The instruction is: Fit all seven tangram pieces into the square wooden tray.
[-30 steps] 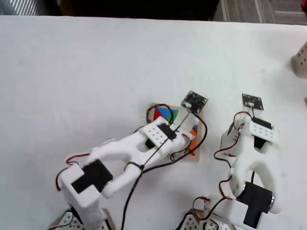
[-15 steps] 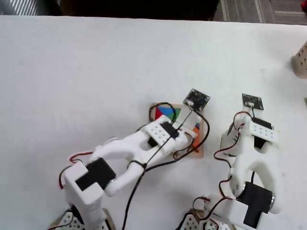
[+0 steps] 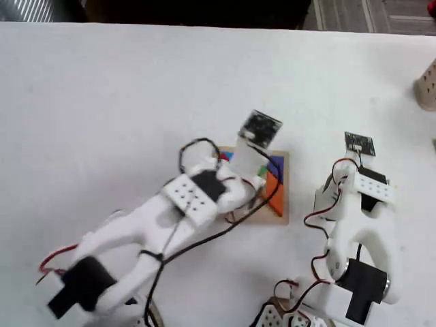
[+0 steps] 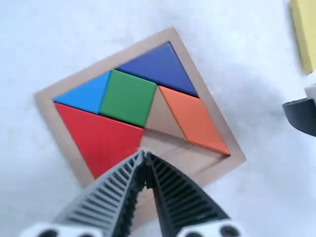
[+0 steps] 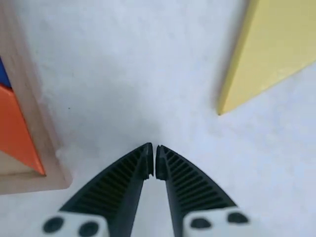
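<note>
White tabletop (image 3: 102,102) carries the square wooden tray (image 3: 278,215), partly under the left arm (image 3: 157,225).

Left wrist view: the left gripper (image 4: 144,160) is clenched on nothing, over the tray's bare floor. Six pieces lie inside: red triangle (image 4: 101,138), green square (image 4: 127,96), light blue triangle (image 4: 84,94), dark blue triangle (image 4: 158,66), orange parallelogram (image 4: 192,118), small plain-wood triangle.

Right wrist view: the right gripper (image 5: 152,153) is pinched empty between the tray corner and one yellow triangle (image 5: 276,44).

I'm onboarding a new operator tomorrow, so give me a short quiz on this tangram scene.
1. True or false: the yellow piece lies inside the wooden tray.
2. How many coloured pieces sit in the tray? A) three B) five C) seven
3. Fill in: the parallelogram in the tray is ___.
Key: 1 false; 2 B; 3 orange.
</note>
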`<state>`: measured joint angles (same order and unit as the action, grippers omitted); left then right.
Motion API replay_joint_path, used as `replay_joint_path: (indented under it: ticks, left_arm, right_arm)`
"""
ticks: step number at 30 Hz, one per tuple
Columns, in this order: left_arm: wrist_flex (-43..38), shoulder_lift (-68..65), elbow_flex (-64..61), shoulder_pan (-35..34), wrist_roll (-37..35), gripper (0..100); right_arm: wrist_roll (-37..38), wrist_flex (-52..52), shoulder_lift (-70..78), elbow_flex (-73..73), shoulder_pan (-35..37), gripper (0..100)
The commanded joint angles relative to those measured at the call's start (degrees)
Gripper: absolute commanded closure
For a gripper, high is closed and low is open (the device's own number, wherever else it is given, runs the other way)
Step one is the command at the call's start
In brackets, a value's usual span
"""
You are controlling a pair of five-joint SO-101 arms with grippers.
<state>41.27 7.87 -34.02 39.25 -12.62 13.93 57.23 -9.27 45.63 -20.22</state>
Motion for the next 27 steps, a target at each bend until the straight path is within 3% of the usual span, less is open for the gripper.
replay_joint_path:
  ticks: [1,8,10,14,20,27]
  left_arm:
    - [-6.33,11.12,-5.27,-8.31,3.25,97]
    - [-29.54,13.32,-16.44,-22.11,2.9,97]
    - [-32.79,13.32,-17.49,-24.84,2.9,97]
    - [-33.41,13.23,-17.14,-28.7,2.9,97]
    - [-32.97,8.75,-13.98,-30.37,2.9,97]
    - [-32.88,0.57,-9.14,-30.37,2.9,97]
  right_arm:
    - [0.18,-0.75,-2.07,-0.18,-0.48,98.1]
    - [0.97,-4.7,-2.07,0.7,-3.21,98.1]
    - [5.54,-6.99,-2.15,0.97,-3.82,98.1]
    - [16.88,-6.81,-2.59,-0.88,-5.76,98.1]
    - [17.76,0.92,2.51,-18.55,-13.32,98.1]
    - [17.85,13.05,21.58,-44.92,-13.67,98.1]
